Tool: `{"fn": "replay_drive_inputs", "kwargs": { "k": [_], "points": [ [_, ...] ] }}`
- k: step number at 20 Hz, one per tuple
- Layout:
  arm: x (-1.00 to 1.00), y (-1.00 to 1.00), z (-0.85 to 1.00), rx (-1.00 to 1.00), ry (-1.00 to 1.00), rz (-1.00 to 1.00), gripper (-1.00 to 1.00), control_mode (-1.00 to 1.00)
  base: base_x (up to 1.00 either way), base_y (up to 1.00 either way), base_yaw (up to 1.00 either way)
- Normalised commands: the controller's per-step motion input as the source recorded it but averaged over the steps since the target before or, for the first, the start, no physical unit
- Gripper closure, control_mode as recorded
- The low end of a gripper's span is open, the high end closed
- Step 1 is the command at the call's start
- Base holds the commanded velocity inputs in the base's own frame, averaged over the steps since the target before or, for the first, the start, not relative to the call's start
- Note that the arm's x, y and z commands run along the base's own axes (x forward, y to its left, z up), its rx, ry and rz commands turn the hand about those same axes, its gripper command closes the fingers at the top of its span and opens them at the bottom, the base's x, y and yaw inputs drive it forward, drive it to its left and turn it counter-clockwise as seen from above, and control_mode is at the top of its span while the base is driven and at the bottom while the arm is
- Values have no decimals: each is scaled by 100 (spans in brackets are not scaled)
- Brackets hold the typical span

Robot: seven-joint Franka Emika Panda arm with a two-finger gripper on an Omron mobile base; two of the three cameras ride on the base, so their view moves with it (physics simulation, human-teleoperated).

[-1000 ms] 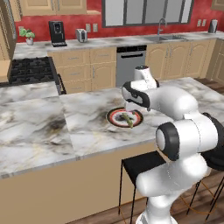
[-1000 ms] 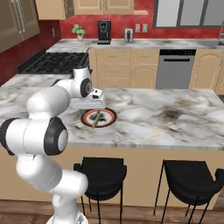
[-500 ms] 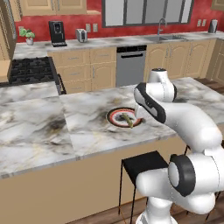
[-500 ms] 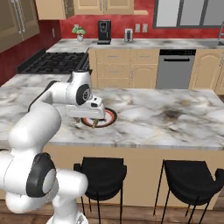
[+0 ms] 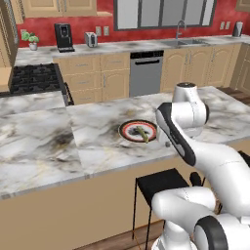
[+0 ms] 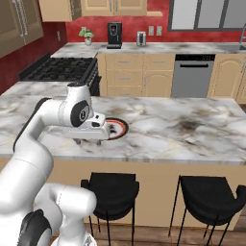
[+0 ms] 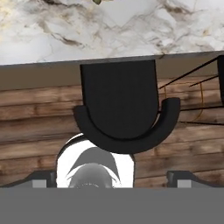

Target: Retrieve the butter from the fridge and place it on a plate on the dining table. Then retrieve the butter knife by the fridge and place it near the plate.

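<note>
butter: frame centre, lying on the plate, on the dining table
handling: judged light, soft, greasy; hold gently across its narrow sides
gripper: jaws spread wide, empty

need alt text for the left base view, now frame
A stick of butter lies on a red-rimmed plate on the marble dining table, with the white robot arm bent over the table's near edge just right of the plate. Behind stand wooden cabinets, a dishwasher and a red wall.
</note>
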Motion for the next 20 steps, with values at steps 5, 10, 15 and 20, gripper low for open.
{"fn": "replay_drive_inputs", "kwargs": {
  "k": [5, 10, 15, 20],
  "points": [
    [0, 0, 0, -1, 0, 0, -100, -100, 0, 0, 0],
    [-6, -4, 0, 0, -2, -3, -100, -100, 0, 0, 0],
    [-14, -19, 0, 0, -1, -12, -100, -100, 0, 0, 0],
    [0, 0, 0, 0, 0, 0, -100, 100, -20, -52, -35]
  ]
}}
